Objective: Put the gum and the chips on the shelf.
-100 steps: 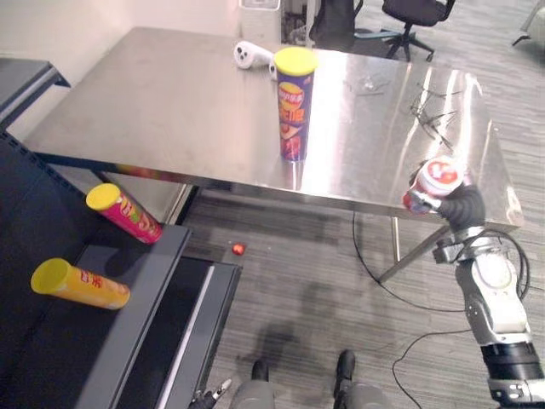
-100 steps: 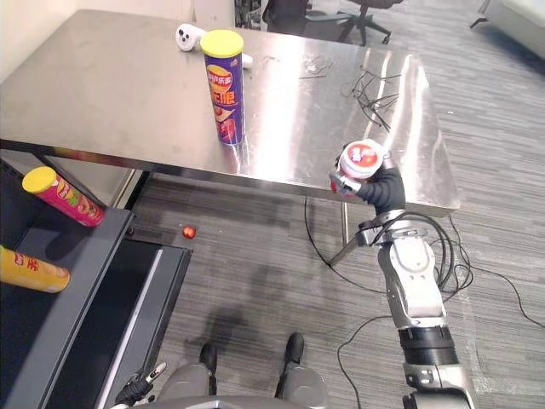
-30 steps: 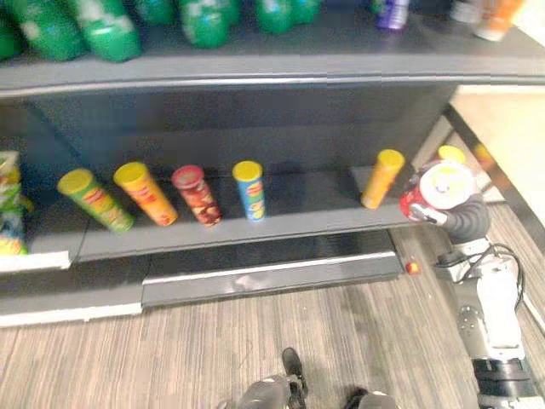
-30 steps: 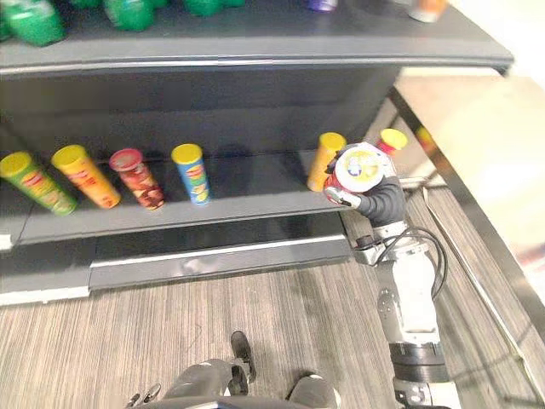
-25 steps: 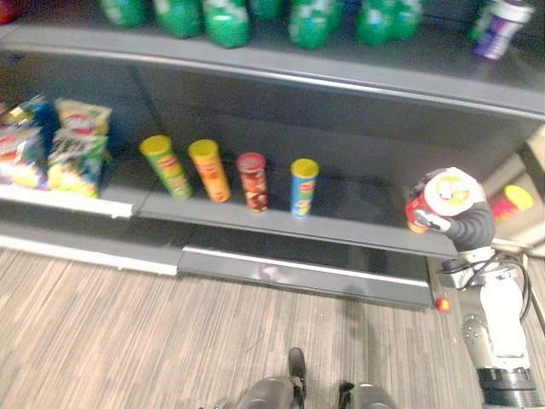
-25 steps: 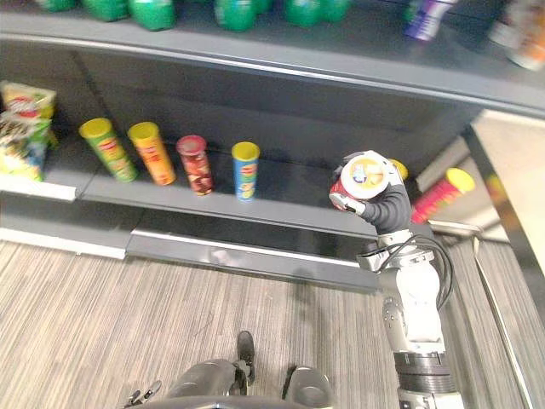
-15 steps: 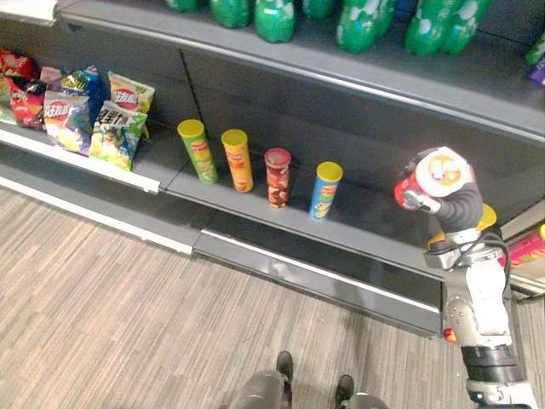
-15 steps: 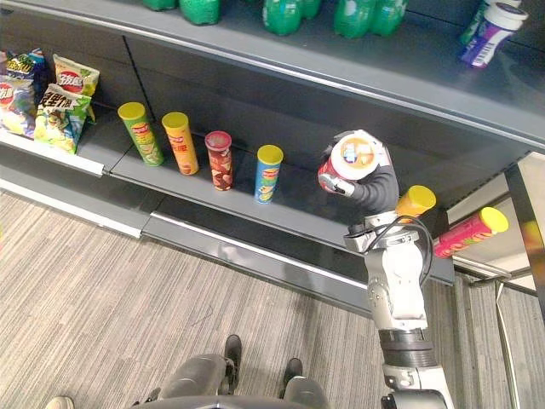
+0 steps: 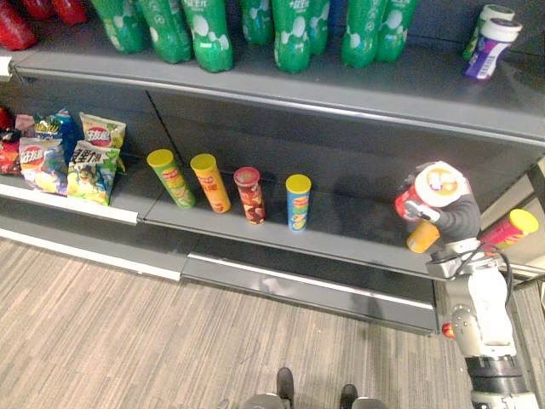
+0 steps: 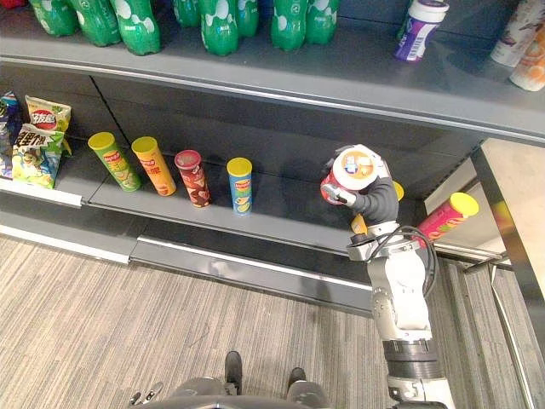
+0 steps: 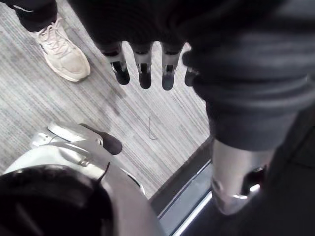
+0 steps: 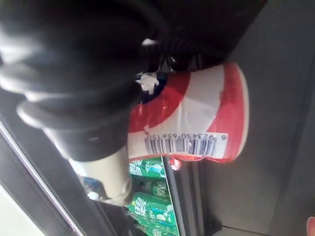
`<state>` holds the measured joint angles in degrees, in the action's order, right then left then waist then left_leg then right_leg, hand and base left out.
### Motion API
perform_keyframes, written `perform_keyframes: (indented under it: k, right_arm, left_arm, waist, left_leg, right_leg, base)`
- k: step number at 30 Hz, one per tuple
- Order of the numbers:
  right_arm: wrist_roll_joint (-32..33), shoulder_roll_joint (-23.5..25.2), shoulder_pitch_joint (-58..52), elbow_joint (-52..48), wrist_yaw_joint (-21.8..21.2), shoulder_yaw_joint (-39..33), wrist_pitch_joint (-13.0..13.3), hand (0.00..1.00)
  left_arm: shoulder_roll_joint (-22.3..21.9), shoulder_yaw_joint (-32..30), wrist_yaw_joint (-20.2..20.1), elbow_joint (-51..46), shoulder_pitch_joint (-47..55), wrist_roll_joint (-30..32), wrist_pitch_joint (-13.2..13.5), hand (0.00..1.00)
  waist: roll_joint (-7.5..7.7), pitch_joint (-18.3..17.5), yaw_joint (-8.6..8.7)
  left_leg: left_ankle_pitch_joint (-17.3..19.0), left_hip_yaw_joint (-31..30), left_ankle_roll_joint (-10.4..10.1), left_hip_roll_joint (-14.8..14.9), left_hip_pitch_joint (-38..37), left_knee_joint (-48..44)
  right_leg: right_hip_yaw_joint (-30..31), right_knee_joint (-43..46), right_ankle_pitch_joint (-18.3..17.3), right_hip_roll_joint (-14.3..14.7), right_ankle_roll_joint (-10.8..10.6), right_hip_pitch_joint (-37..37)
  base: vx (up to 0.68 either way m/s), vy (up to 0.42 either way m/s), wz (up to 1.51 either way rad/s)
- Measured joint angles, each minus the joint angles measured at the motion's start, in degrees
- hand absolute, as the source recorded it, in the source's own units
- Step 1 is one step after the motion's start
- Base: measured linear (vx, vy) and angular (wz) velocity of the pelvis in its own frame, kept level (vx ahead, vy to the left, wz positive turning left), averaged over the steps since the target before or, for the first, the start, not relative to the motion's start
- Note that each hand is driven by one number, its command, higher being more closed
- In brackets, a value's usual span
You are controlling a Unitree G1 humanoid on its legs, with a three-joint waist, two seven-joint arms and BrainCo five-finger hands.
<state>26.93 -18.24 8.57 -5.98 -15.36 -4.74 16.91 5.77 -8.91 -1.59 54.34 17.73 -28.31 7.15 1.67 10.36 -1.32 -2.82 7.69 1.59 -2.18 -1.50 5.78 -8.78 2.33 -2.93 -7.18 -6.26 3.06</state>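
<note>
Status: neither placement is complete, as far as I can judge.

Gum: my right hand (image 9: pixel 454 215) is clenched around the gum tub (image 9: pixel 433 189), a red and white container with a white lid. The right wrist view confirms the grasp, with the tub (image 12: pixel 197 118) lying against the palm. The tub is in the air in front of the lower shelf (image 9: pixel 358 232), near its right end, and rests on nothing. It is tilted, lid towards the head camera. An orange can (image 9: pixel 421 239) stands just behind and below the hand, and a pink can (image 9: pixel 509 228) lies further right.

Chips: four chip cans (image 9: pixel 249 193) stand in a row on the same shelf, green, orange, red and blue, well left of the hand. I cannot tell whether any of them is the can named in the task, and neither hand carries one.

Left hand (image 11: pixel 206 59): released, its fingers (image 11: pixel 143 73) hanging straight above the floor and holding nothing. A person's shoe (image 11: pixel 61 51) shows on the floor beyond them.

Remaining, in my judgement: set the tub down on a bare part of the shelf and let go, then deal with the chips. The gap between the blue can and the orange can looks free.
</note>
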Motion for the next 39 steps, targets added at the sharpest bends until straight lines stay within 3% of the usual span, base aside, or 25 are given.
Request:
perform_keyframes:
  k: [3,15,20,24,31,35,39]
  right_arm:
    - [0.01,-0.36,0.01,-0.53,-0.13,-0.62,-1.04,1.00]
    - [1.43,-6.76,1.78,-5.90,-2.06,-1.66,-10.13,1.00]
    - [5.82,-9.98,7.01,-7.35,-1.29,-1.74,-13.38,1.00]
    - [10.41,-12.32,11.76,-6.52,3.26,-3.14,-16.61,1.00]
    - [22.34,-15.30,18.69,7.70,14.05,-4.07,-27.21,1.00]
    - [25.61,-17.45,23.99,12.46,17.45,-4.26,-30.93,1.00]
    - [25.92,-18.97,28.18,17.60,20.04,-4.13,-32.82,1.00]
  left_arm:
    - [0.06,0.01,-0.89,0.02,0.03,1.52,0.22,0.00]
    - [2.15,0.72,-1.39,-0.24,-0.12,4.85,0.12,0.00]
    - [2.26,0.78,-1.43,-0.20,-0.11,4.86,-0.11,0.00]
    - [2.24,0.88,-1.37,0.19,-0.04,4.96,-0.14,0.00]
    - [2.38,1.95,-1.28,0.40,0.00,6.70,-0.22,0.00]
    - [2.63,2.47,-1.27,0.39,-0.05,6.85,-0.37,0.00]
    - [2.81,3.02,-1.25,0.34,0.03,6.96,-0.38,0.00]
  waist:
    - [0.22,-0.15,-0.16]
    - [2.43,-1.90,1.33]
    - [2.78,-3.24,1.45]
    - [2.63,-3.95,1.39]
    - [2.31,-5.02,1.28]
    - [2.28,-5.04,1.24]
    - [2.36,-5.07,0.95]
  left_leg:
    - [0.01,1.10,-0.01,0.00,-0.46,0.03]
    - [0.40,2.73,-0.19,0.56,-0.92,0.09]
    - [0.50,3.11,-0.36,1.36,-1.43,0.09]
    - [0.46,3.38,-0.64,1.90,-1.54,0.10]
    - [0.26,3.13,-0.75,1.90,-1.56,0.13]
    - [0.11,2.62,-0.77,1.92,-1.58,0.14]
    - [0.04,2.49,-0.85,1.82,-1.67,0.15]
  right_leg:
    - [0.73,-0.01,0.01,-0.05,0.00,0.08]
    - [2.29,-0.43,0.24,0.38,0.20,-0.05]
    - [2.61,-0.57,0.30,1.11,0.32,0.30]
    - [2.81,-0.63,0.38,1.65,0.73,0.28]
    - [2.50,-1.25,0.55,1.70,0.96,0.61]
    - [1.94,-1.50,0.55,1.74,0.96,1.03]
    - [1.36,-2.21,0.58,1.75,0.90,1.38]
  base:
    - [-0.02,0.023,-0.12]
    - [0.01,0.001,-0.08]
    - [0.01,-0.034,-0.06]
    - [-0.02,-0.019,-0.04]
    - [0.00,0.001,0.01]
    - [0.01,-0.001,0.06]
    - [0.00,0.001,0.07]
